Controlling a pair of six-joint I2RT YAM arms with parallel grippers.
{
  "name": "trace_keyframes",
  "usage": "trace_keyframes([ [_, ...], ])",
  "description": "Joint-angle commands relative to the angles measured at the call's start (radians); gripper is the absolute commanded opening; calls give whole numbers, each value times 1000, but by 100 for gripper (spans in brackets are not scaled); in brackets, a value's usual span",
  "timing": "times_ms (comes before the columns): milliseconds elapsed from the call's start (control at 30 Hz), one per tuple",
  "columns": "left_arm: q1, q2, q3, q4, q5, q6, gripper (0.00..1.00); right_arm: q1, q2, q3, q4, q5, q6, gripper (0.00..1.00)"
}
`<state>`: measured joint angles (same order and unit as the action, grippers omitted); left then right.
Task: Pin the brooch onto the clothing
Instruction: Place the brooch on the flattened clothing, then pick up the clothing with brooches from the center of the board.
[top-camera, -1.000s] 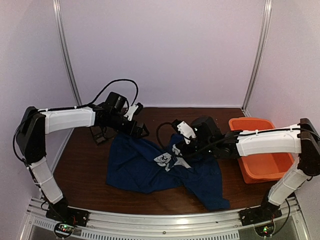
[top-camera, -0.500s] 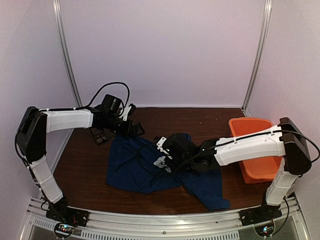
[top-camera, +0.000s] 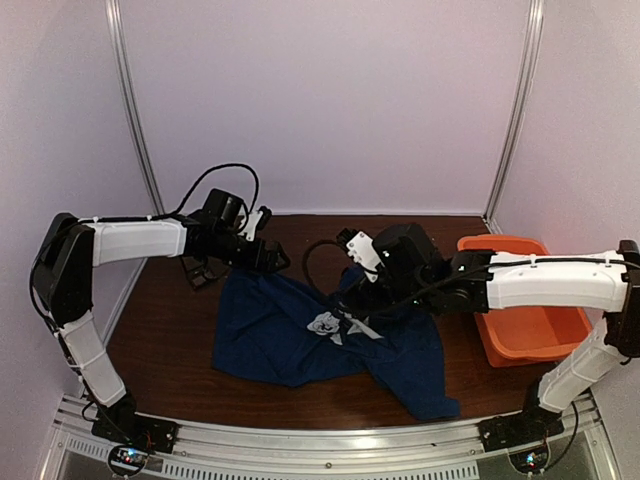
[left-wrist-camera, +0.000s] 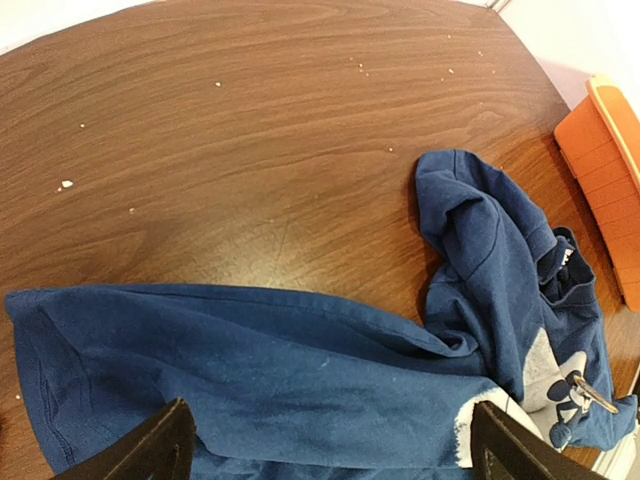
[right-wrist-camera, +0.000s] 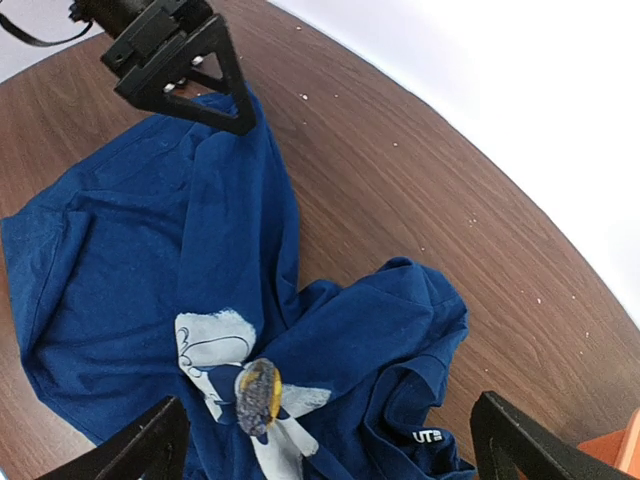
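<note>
The clothing (top-camera: 290, 335), a navy T-shirt (right-wrist-camera: 150, 230), lies crumpled on the brown table with its white print folded and facing up. The brooch (right-wrist-camera: 258, 397), a small round badge, stands tilted on edge on that print (top-camera: 327, 323). It shows edge-on in the left wrist view (left-wrist-camera: 592, 393). My right gripper (right-wrist-camera: 335, 450) hovers above it, open, and nothing touches its fingers. My left gripper (left-wrist-camera: 335, 455) is open over the shirt's far left edge (top-camera: 265, 258) and holds nothing.
An orange tub (top-camera: 520, 300) stands at the right side of the table; its corner shows in the left wrist view (left-wrist-camera: 610, 170). A small black box (top-camera: 197, 272) sits behind the left gripper. The table's back wall is close behind both arms.
My right gripper has opened, let go of the brooch and pulled up. The brooch stays on the print. The left arm has barely moved.
</note>
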<state>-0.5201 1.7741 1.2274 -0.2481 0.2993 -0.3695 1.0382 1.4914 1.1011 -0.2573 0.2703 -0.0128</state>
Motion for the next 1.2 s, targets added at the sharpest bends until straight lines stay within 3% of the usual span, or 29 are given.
trace_keyframes([
  [0,7,-24,-18,48,-4,-2,98,-58,-62,-50,18,-58,61,100],
  [433,9,-38,-29,71,-9,-4,98,-205,-155,-115,71,-117,155,100],
  [1167,9,-44,-37,78,5,-5,98,-282,-126,-130,66,-140,230,100],
])
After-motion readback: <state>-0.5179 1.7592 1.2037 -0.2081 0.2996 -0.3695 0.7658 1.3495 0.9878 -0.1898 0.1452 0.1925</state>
